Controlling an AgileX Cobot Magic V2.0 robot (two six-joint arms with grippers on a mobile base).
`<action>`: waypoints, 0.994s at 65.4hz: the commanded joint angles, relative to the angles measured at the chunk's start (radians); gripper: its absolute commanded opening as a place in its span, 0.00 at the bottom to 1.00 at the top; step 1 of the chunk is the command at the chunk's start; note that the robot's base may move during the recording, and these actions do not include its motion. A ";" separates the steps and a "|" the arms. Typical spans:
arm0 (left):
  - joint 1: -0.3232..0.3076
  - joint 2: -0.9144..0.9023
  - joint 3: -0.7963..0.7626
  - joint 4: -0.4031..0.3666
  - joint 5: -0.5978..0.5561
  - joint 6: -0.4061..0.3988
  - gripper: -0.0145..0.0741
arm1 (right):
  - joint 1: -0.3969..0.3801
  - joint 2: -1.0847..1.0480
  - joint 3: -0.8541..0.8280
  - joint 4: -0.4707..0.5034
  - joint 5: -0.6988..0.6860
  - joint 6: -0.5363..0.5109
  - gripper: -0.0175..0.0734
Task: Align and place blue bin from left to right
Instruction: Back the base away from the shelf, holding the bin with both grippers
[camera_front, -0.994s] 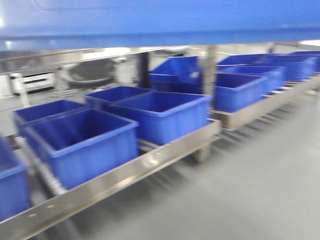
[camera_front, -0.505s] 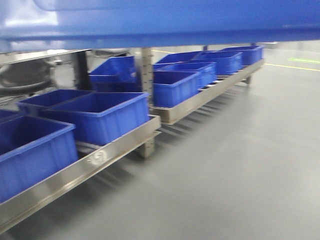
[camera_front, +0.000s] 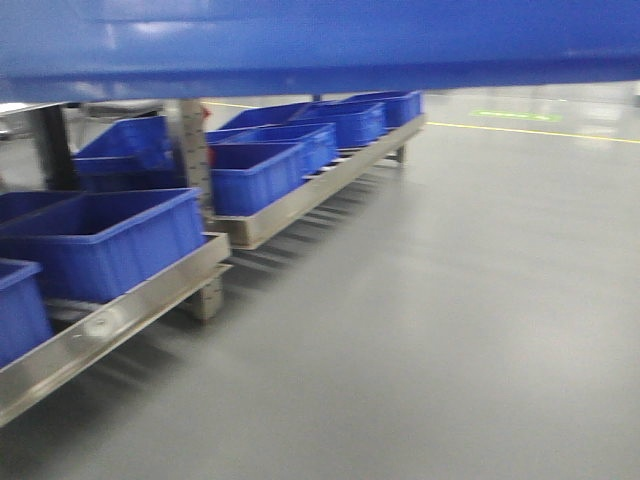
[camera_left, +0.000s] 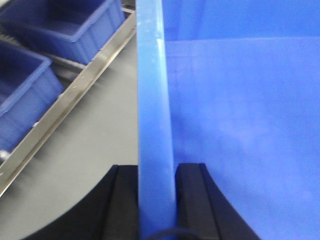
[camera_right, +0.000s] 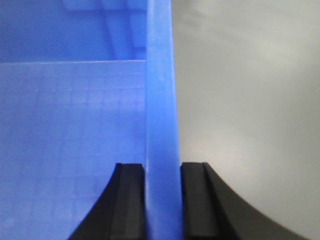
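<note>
- Your blue bin (camera_front: 320, 40) is held clear of the floor, and its wall fills the top of the front view.
- Your left gripper (camera_left: 156, 172) pinches the bin's left wall, one finger on each face.
- Your right gripper (camera_right: 162, 172) pinches the bin's right wall likewise.
- Below-left of the bin: steel rack (camera_front: 140, 300) carrying darker bins (camera_front: 110, 235).
- Beneath the bin: grey floor (camera_front: 450, 320).

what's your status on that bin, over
Left hand shut on blue bin wall, right hand shut on opposite wall. Blue bin held aloft, not on the rack. Other bins sit on rack at left, none touching it.
</note>
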 joint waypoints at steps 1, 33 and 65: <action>-0.014 -0.011 -0.012 -0.020 -0.094 0.002 0.04 | 0.012 -0.005 -0.010 -0.041 -0.106 -0.013 0.11; -0.014 -0.011 -0.012 -0.020 -0.094 0.002 0.04 | 0.012 -0.005 -0.010 -0.041 -0.106 -0.013 0.11; -0.014 -0.011 -0.012 -0.020 -0.094 0.002 0.04 | 0.012 -0.005 -0.010 -0.041 -0.106 -0.013 0.11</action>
